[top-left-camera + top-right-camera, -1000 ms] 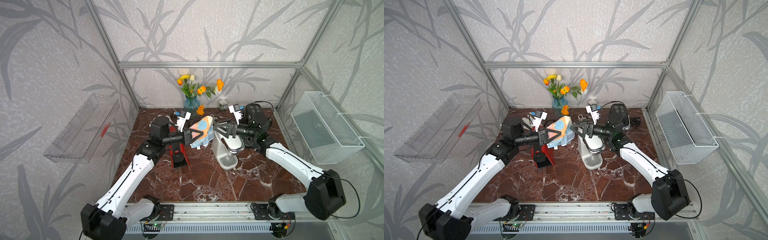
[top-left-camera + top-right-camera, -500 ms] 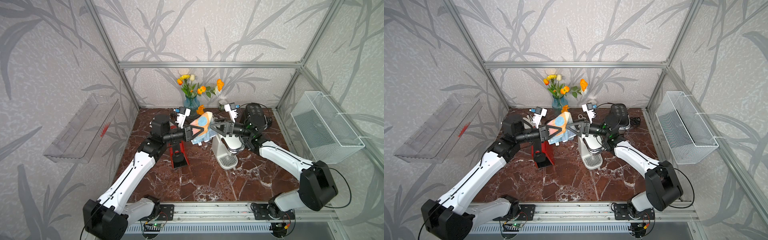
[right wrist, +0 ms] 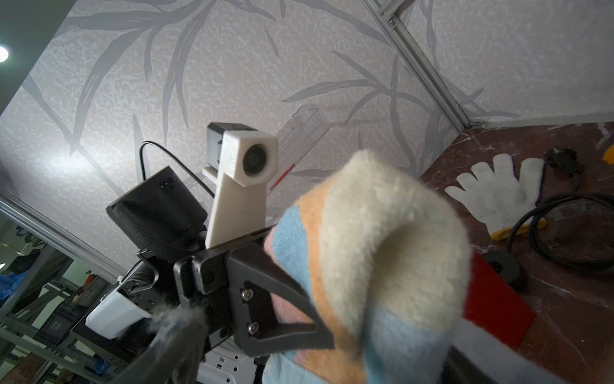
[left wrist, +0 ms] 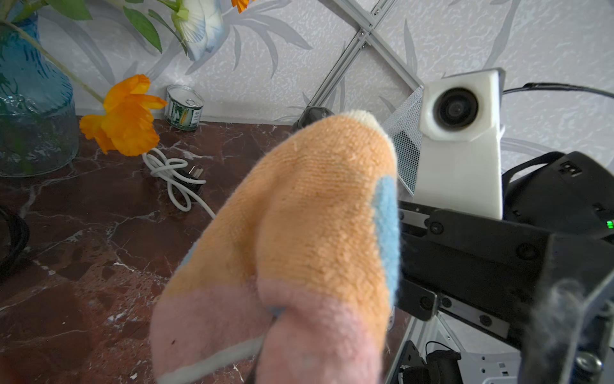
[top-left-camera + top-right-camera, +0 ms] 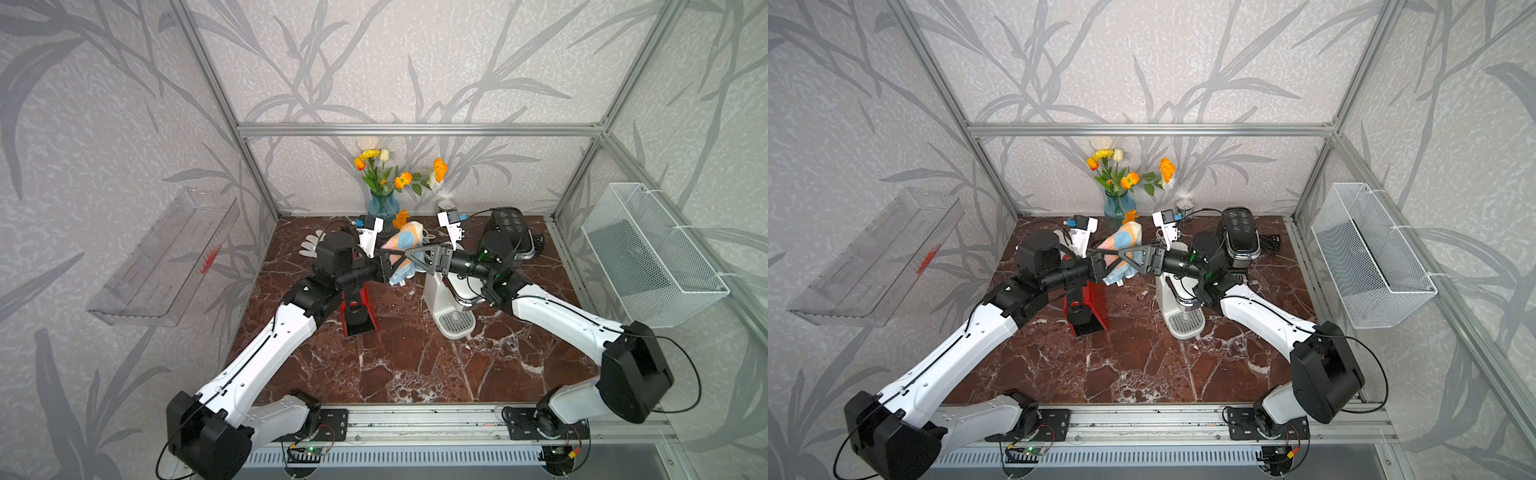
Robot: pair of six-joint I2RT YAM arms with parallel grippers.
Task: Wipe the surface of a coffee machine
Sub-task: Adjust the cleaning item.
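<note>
Now that the right tool [image 5: 411, 258], jaws apart, has moved in around the cloth [image 5: 405, 241] clamped in the left tool [image 5: 394, 262], a handover seems near, and the coffee machine [image 5: 436, 291] beneath waits unwiped.

You are working in a robot test cell dressed up as a corner of a home. An aluminium frame [image 5: 415, 129] carries panels of leaf-print wallpaper [image 5: 415, 54] around a marble-look tabletop [image 5: 415, 365], and the left arm [image 5: 257, 357] and right arm [image 5: 561, 320] are bolted to a mounting rail [image 5: 415, 422] with a bare circuit board [image 5: 309, 451] below it. The homely touches are a vase of flowers [image 5: 383, 205], a white coffee machine [image 5: 436, 295], a tin can [image 4: 183, 107], and a wire basket [image 5: 648, 249] and clear plastic shelf [image 5: 166, 257] hung on the side walls. Past the wall panel in the right wrist view, you can make out metal racks [image 3: 30, 332] of a lab or workshop.
</note>
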